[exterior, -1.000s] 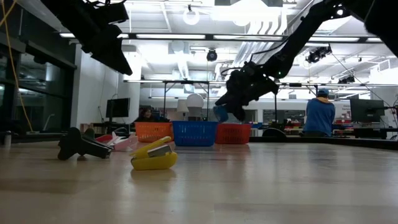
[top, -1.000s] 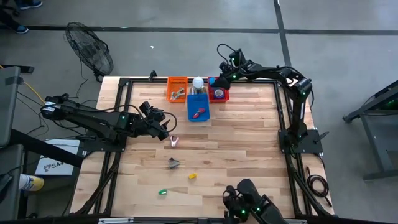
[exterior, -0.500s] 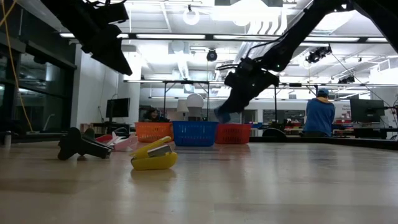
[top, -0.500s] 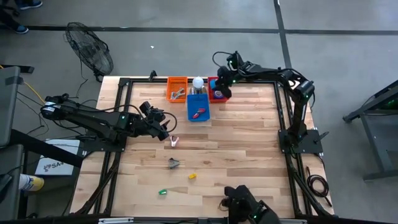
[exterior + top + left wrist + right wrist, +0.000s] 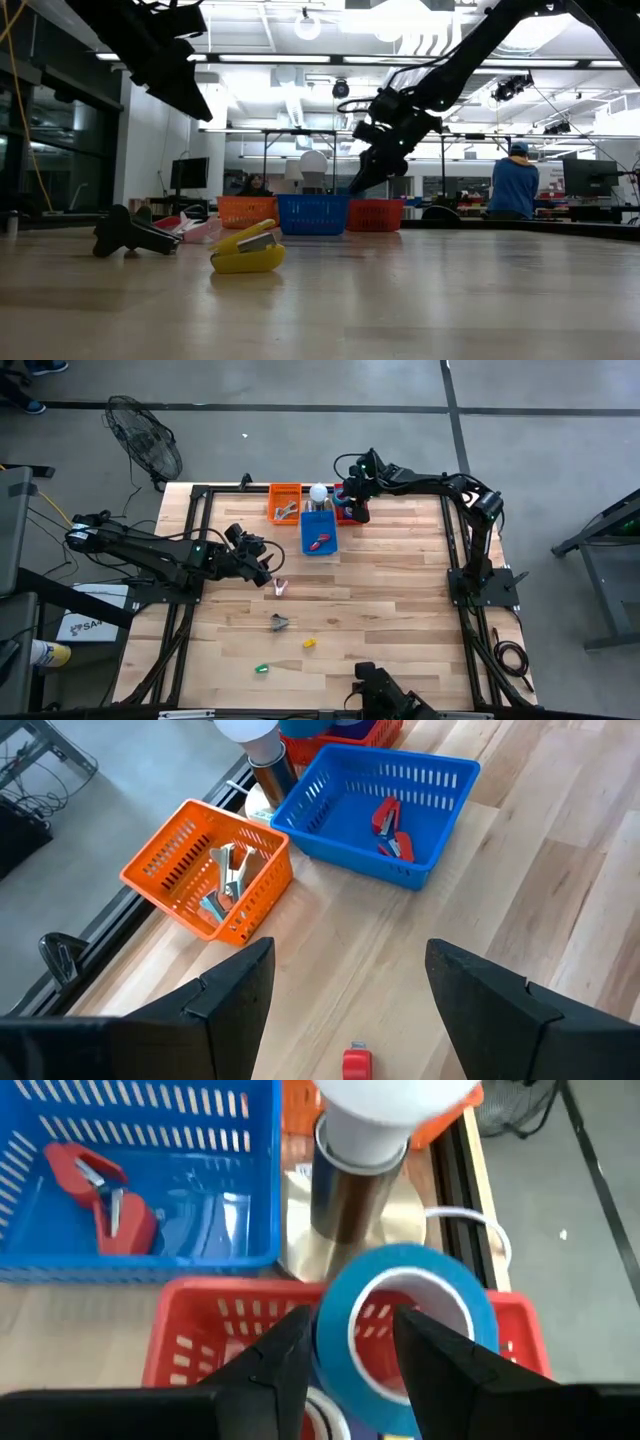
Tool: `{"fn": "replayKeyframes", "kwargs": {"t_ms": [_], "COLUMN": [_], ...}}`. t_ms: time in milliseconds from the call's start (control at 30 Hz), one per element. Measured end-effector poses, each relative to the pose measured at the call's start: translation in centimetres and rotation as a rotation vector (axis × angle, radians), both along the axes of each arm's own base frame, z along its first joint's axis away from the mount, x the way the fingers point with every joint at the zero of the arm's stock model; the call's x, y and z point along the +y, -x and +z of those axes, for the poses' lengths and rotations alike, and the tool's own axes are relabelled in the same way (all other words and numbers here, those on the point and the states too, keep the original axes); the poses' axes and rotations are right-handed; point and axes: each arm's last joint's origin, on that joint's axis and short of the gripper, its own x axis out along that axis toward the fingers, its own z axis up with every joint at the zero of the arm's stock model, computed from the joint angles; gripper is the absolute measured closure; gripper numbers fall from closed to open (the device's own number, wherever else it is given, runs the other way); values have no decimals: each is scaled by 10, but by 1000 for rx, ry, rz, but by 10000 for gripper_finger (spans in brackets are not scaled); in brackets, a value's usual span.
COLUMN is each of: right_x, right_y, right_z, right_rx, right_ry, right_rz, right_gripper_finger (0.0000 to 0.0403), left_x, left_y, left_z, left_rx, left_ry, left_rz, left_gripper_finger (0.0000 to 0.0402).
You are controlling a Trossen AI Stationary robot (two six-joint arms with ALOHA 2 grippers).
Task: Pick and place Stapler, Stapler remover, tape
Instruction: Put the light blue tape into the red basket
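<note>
The wooden desk (image 5: 390,590) carries three baskets in a row at its 12 o'clock edge: orange (image 5: 284,503), blue (image 5: 319,532), red (image 5: 345,508). Toward 6 o'clock lie a pink item (image 5: 280,587), a dark tool (image 5: 279,623), a yellow piece (image 5: 309,643) and a green piece (image 5: 262,669).

White sheet (image 5: 82,626) on floor, lower left of high view, beside table frame: dark letters "SA" legible, rest hidden. No other readable text anywhere.
</note>
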Motion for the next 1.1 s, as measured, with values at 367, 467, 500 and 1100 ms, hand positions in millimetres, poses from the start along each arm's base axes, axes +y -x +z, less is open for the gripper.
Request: {"fn": "replayKeyframes", "kwargs": {"t_ms": [367,467,500,1100], "right_x": [-1,-1,-1,19], "right_y": [4,4,4,13], "right_z": [-2,-2,-2,30], "right_rx": [85,92,93,287], "right_ry": [78,82,83,164], "right_rz": [-5,-4,-4,54], "right_gripper_finger": [270,282,289,373], "left_x": [0,0,0,0], "left_y": [0,0,0,0], "left_z": [0,0,0,0], "left_rx": [2,2,2,14], "left_ry": [4,4,4,-7], "left_rz": [-4,-4,-4,-19], "left_gripper_finger": [147,147,147,147]}}
